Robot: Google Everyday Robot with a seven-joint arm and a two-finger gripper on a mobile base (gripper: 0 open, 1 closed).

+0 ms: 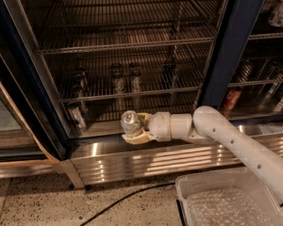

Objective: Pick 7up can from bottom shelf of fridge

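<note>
My gripper [133, 127] is at the front edge of the fridge [232, 46], just above its ribbed steel base panel [146, 161]. Its pale fingers [140, 135] are shut on the 7up can [130, 121], which is tilted so its silver top faces the camera. The can is held clear of the bottom shelf [172, 108], whose wire grille runs behind it. My white arm [236, 140] reaches in from the lower right.
Several dim cans stand further back on the wire shelves [119, 79], and one stands at the left [77, 116]. A red can [232, 99] is in the right compartment. A white bin [226, 201] and a black cable [122, 205] are on the floor. The open door [19, 102] is at the left.
</note>
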